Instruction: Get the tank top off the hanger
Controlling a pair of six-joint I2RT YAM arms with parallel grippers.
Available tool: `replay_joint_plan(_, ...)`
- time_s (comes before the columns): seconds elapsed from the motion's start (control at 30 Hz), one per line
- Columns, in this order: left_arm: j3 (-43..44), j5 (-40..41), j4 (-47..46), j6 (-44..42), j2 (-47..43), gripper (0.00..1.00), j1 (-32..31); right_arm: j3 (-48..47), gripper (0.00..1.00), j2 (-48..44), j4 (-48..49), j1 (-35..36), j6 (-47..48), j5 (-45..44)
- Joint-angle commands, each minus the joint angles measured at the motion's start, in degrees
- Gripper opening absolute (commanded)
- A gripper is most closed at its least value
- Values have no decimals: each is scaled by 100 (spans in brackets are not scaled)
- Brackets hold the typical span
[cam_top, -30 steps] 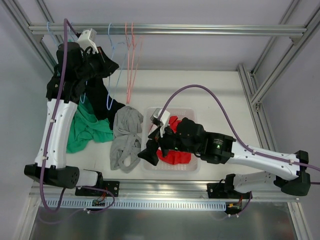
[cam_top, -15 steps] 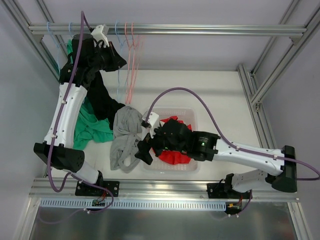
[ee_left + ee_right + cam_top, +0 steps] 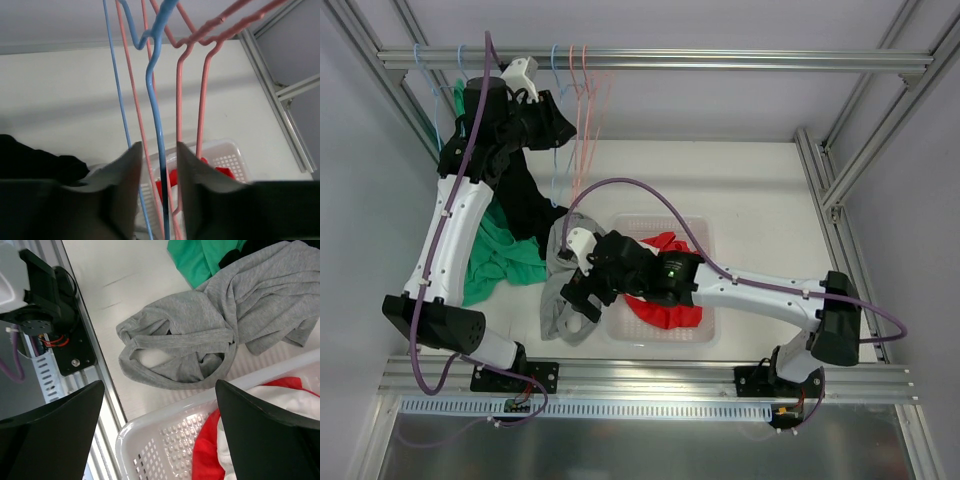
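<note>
Grey tank top lies crumpled on the table, off any hanger, just beside the white basket. The right fingers hover above it, spread wide and empty. Farther back, the left fingers stand parted around the bare blue hanger on the rail. Removal looks done, with only the withdrawal left.

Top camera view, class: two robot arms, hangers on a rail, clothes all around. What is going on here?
The left arm is raised at the rail, its left gripper slightly open around the wire of a blue hanger. The right gripper hovers wide open over a grey tank top lying crumpled on the table beside the white basket. A green garment and a black garment lie nearby; a red garment sits in the basket.
</note>
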State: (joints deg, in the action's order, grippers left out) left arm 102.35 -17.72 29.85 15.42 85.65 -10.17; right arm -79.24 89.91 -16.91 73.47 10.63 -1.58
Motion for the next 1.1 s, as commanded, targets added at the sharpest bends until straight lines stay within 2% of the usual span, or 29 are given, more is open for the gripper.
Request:
replay_joint_plan(0.0,-117,388,267,-153,-608,43,-55,-547,100,333,-154,-79,631,88)
replay_joint_plan(0.03,-223,592,267,-162,-732,51,-55,-662,100,447,-233,-79,763,175)
replay_joint_plan(0.13,-671,1348,285,-136,-1312,64,-29,-1135,99,913,-646,-96,1344,221)
replay_joint_plan(0.17,-776,1524,294,-127,-1644,86,-2,-1224,99,1019,-734,-96,1467,203)
replay_joint_plan(0.2,-1004,1734,302,-92,-1822,99,24,-1303,100,1194,-831,-114,1581,194)
replay_joint_plan(0.37,-1769,2315,417,13,-3121,99,15,-1638,99,1678,-928,-202,2354,413)
replay_joint_plan(0.5,-2726,2799,417,128,-4791,99,16,-1910,100,2205,-929,-219,2777,396)
replay_joint_plan(0.7,-3799,3915,382,111,-6796,99,16,-2717,99,3374,-920,-430,2498,335)
replay_joint_plan(0.77,-3967,3951,390,-3,-7243,99,15,-2886,100,3794,-902,-483,2391,273)
replay_joint_plan(0.9,-4214,3706,434,-302,-7589,99,24,-3018,99,4227,-849,-615,2075,377)
replay_joint_plan(0.97,-4232,3600,469,-399,-7694,99,24,-2887,92,4246,-841,-658,2039,685)
replay_joint_plan(1.0,-4232,3582,504,-460,-7729,99,16,-2825,80,4202,-841,-650,2013,764)
replay_joint_plan(1.07,-4249,3626,514,-505,-7817,99,15,-2606,61,4097,-815,-641,1969,1054)
